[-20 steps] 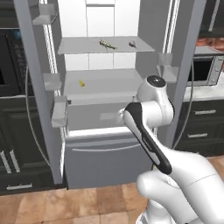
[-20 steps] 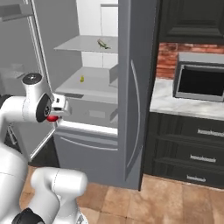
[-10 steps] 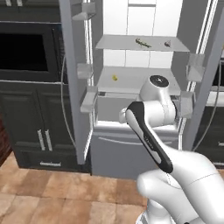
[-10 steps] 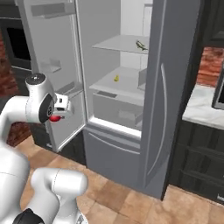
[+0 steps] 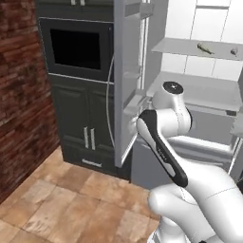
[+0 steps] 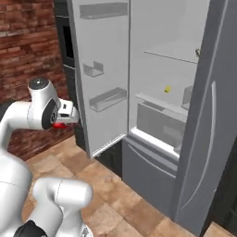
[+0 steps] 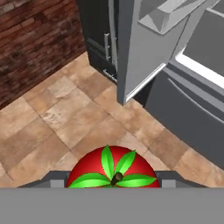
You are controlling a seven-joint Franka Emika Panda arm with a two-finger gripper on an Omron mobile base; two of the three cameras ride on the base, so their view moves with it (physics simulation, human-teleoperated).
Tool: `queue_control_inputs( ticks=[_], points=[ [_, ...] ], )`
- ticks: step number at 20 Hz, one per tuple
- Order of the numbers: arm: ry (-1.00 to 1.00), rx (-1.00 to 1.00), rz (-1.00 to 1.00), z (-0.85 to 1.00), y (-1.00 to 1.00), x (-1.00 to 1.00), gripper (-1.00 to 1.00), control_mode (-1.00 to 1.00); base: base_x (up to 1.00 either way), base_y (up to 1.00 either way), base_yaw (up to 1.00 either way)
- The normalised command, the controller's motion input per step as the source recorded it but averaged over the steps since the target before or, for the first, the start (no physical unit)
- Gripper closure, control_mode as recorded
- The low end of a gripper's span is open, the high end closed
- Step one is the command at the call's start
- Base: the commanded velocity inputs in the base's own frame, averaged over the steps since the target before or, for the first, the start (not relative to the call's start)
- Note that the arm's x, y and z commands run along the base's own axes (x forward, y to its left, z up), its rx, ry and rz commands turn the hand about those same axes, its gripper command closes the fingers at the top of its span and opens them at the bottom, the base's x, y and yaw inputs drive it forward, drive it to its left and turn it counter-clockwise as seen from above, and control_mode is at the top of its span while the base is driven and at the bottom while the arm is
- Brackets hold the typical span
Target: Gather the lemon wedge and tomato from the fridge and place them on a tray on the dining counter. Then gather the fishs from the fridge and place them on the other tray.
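Base swung left; brick wall [image 5: 23, 90] beside fridge [image 6: 203, 139]

We see the tomato [image 7: 113, 172] between the end effector [image 7: 113, 178] fingers, above the floor [image 7: 65, 127], left of the open fridge [image 6: 203, 139]; the lemon wedge [image 6: 167, 89] lies on its middle shelf.

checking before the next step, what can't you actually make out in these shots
- Tomato: lower half hidden by the grey gripper body in the hand view.
- End effector: right base view, hidden behind the arm's wrist; a red sliver shows.
- Fish: left base view, too small to tell details.
- Lemon wedge: right base view, tiny yellow speck.
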Motion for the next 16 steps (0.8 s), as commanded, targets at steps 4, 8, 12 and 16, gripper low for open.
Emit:
queue_control_inputs(
  ticks=[4, 8, 12, 16],
  points=[
    [0.0, 0.0, 0.0, 0.0, 0.0, 0.0, 1.0, 1.0, 0.0, 0.0, 0.56],
    [0.0, 0.0, 0.0, 0.0, 0.0, 0.0, 1.0, 1.0, 0.0, 0.0, 0.62],
    [0.0, 0.0, 0.0, 0.0, 0.0, 0.0, 1.0, 1.0, 0.06, 0.0, 0.62],
    [0.0, 0.0, 0.0, 0.0, 0.0, 0.0, 1.0, 1.0, 0.12, 0.0, 0.63]
  ],
)
